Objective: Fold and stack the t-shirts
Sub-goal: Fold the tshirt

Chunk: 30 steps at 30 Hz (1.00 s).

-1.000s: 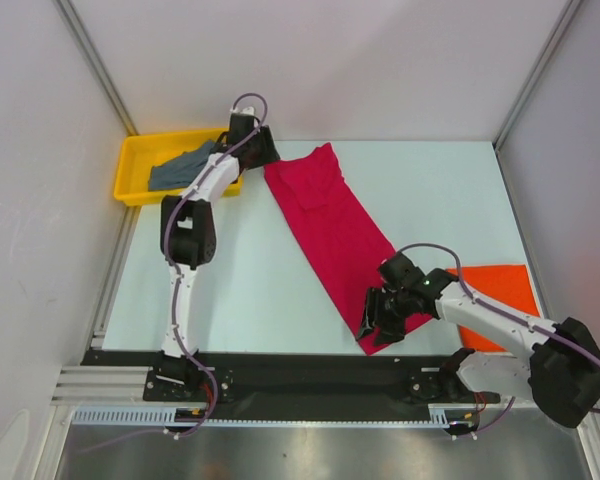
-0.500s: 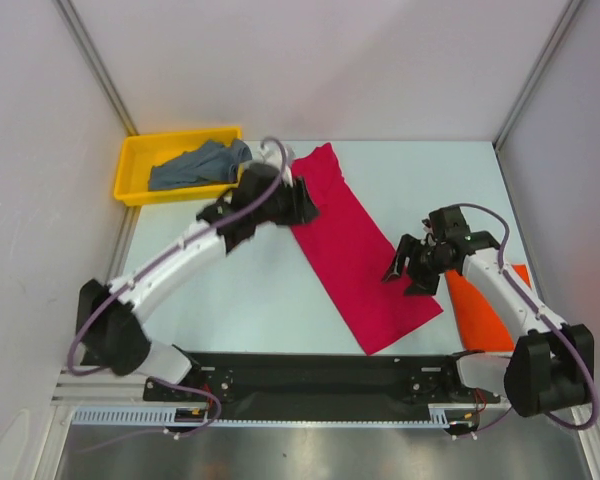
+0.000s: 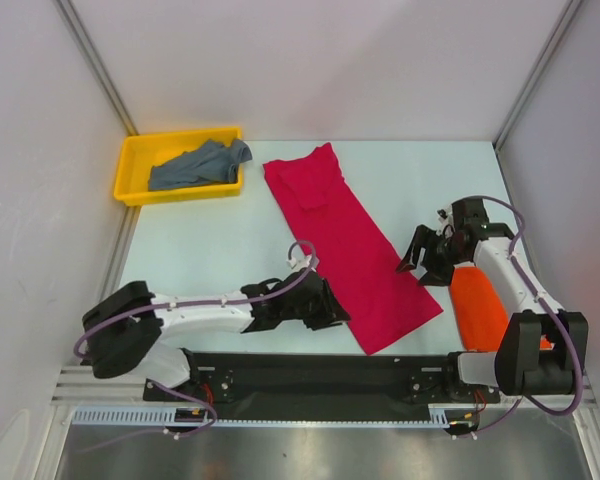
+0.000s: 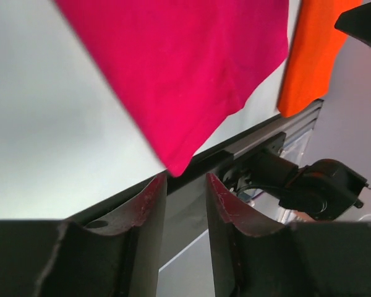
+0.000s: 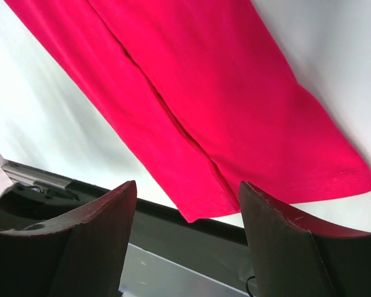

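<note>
So, the pink shirt (image 3: pixel 350 250) lies flat on the table (image 3: pixel 210 240) as a long thin strip, folded along its length. It runs on a slant from the far middle down to the near edge. I think it is stretched out like that so it can be folded short next.

The orange shirt (image 3: pixel 477 305) sits to the right of it, already made small. It is near the pink one, with a bit of table showing between them. The grey-blue shirt (image 3: pixel 195 165) is bunched up in the yellow tray (image 3: pixel 130 170) at the far left, not folded yet.

My left gripper (image 3: pixel 332 312) is low down by the near corner of the pink strip. Its fingers are only a little way apart, with nothing between them. The tip of the corner is just in front of them, so I guess it is there to pinch that corner.

My right gripper (image 3: pixel 422 268) hangs by the other near corner, between the pink shirt and the orange one. Its fingers are spread wide and hold nothing.

With one gripper at each near corner, I think the next job is to grab that end and carry it over to the far end.
</note>
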Available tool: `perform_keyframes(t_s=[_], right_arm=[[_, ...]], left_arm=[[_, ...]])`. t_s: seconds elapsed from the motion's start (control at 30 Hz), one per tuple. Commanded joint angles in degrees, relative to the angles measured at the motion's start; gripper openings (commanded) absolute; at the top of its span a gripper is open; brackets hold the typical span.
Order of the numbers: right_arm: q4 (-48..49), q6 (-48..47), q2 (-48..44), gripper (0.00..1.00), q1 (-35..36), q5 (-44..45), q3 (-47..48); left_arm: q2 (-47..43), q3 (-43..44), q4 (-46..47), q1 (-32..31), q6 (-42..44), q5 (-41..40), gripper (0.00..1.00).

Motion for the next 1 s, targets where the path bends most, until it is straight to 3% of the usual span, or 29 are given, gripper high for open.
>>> perform_keyframes(t_s=[0.0, 0.13, 0.37, 0.5, 0.73, 0.97], right_arm=[[0.3, -1.9, -1.6, 0.73, -0.4, -2.0, -0.5], [1.5, 0.0, -3.3, 0.74, -2.0, -3.1, -1.5], [1.5, 0.8, -6.2, 0.75, -2.3, -3.7, -2.4], [1.7, 0.9, -7.2, 0.75, -2.7, -3.8, -3.9], [1.3, 0.2, -8.9, 0.75, -3.9, -4.0, -4.8], [1.1, 0.0, -8.5, 0.76, -4.3, -4.3, -4.7]], left_arm=[[4.7, 0.1, 12.0, -2.0, -9.7, -1.4, 0.36], [10.9, 0.3, 13.6, -3.6, -14.1, 1.8, 0.40], [13.6, 2.0, 12.3, -5.3, -15.6, 2.7, 0.40], [15.4, 2.1, 11.7, -5.7, -17.7, 4.5, 0.50], [18.0, 1.6, 15.4, -5.9, -19.2, 4.9, 0.42], [22.0, 1.5, 17.2, -7.0, -24.3, 6.9, 0.41]])
